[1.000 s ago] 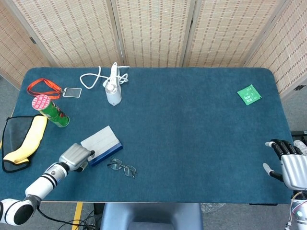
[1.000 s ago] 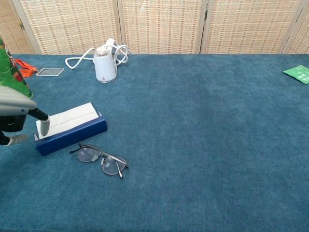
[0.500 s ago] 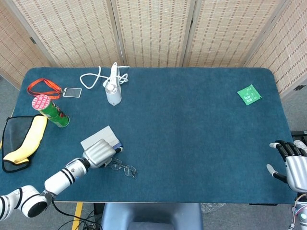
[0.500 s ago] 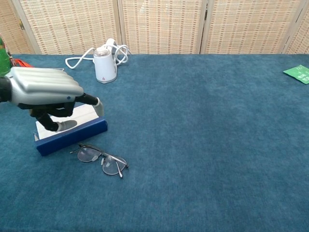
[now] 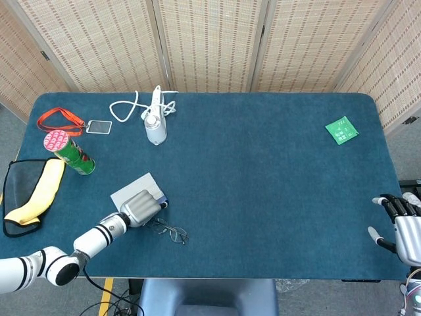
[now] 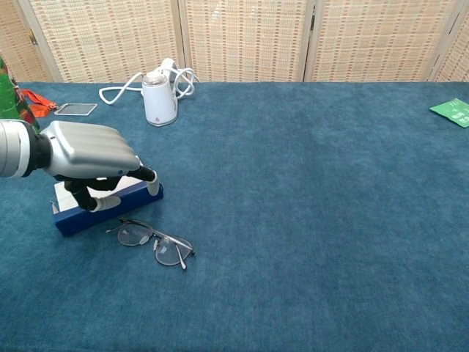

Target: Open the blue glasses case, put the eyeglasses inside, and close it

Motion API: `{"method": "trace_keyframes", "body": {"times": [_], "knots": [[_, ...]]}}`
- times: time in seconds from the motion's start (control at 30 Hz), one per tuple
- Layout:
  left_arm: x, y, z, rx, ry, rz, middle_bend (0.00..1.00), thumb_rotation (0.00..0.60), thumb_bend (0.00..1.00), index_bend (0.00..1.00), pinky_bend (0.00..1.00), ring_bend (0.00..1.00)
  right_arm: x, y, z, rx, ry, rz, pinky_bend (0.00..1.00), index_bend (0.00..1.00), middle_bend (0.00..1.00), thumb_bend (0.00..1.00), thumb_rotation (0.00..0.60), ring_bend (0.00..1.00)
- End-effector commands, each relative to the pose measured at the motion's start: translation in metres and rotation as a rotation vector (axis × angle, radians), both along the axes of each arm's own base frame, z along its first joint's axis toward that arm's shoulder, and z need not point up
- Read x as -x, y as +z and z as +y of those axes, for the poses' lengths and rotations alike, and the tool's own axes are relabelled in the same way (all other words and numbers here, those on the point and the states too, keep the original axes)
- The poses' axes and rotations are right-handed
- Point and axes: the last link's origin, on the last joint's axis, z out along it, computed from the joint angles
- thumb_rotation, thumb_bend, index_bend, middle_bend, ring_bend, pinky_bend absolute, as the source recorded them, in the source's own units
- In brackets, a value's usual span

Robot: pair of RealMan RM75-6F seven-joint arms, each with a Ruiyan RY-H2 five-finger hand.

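The blue glasses case [image 5: 136, 192] [image 6: 102, 199] lies flat on the blue table [image 5: 263, 164] [image 6: 308, 205], near the front left corner. Its lid is open. The left hand [image 5: 140, 208] [image 6: 91, 155] sits right on top of the case, over the end nearest the glasses. The fingers [image 6: 150, 182] curl down over the front edge of the case and touch it. The thumb is tucked under the palm, against the front side of the case. I cannot tell if the hand really grips the case or just rests on it.

The eyeglasses [image 5: 169, 231] [image 6: 154, 241] lie on the table just in front of the case, very close to the left hand but not touching it. They are folded open, with the lenses side by side.

The right hand [image 5: 406, 229] is far away at the front right edge of the table. It shows only in the head view. Its fingers are spread apart and it holds nothing.

Further back on the left are a white kettle [image 5: 154, 127] [image 6: 158, 97] with its cord, a green can [image 5: 70, 153] with a pink top, an orange strap [image 5: 58, 120] with a badge, and a yellow and black pouch [image 5: 26, 195]. A small green packet [image 5: 341, 130] [image 6: 451, 111] lies near the back right.
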Motion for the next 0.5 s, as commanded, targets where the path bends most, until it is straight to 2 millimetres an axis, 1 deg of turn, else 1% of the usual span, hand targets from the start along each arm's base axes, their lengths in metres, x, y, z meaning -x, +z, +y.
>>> {"method": "trace_keyframes", "body": {"times": [0.03, 0.27, 0.3, 0.4, 0.5], "knots": [[0.008, 0.0, 0.007, -0.048, 0.024, 0.076, 0.99, 0.6, 0.57, 0.28, 0.97, 0.91, 0.0, 0.0, 0.0, 0.001, 0.001, 0.0, 0.3, 0.27, 0.26, 0.21, 0.6, 0.29], [0.021, 0.005, 0.024, -0.154, 0.116, 0.141, 0.99, 0.6, 0.58, 0.28, 0.97, 0.92, -0.001, -0.001, -0.001, -0.001, 0.006, -0.003, 0.3, 0.27, 0.26, 0.21, 0.6, 0.29], [0.025, 0.006, 0.029, -0.178, 0.143, 0.147, 0.99, 0.6, 0.58, 0.27, 0.97, 0.92, -0.001, -0.001, -0.001, -0.001, 0.006, -0.004, 0.3, 0.27, 0.26, 0.21, 0.6, 0.29], [0.032, 0.01, 0.037, -0.219, 0.206, 0.133, 0.99, 0.6, 0.58, 0.27, 0.97, 0.92, -0.001, 0.0, 0.0, 0.001, 0.007, -0.004, 0.3, 0.27, 0.26, 0.21, 0.6, 0.29], [0.036, 0.02, 0.039, -0.247, 0.249, 0.088, 0.99, 0.6, 0.58, 0.26, 0.97, 0.92, -0.002, 0.0, 0.001, 0.004, 0.009, -0.004, 0.3, 0.27, 0.26, 0.21, 0.6, 0.29]]}}
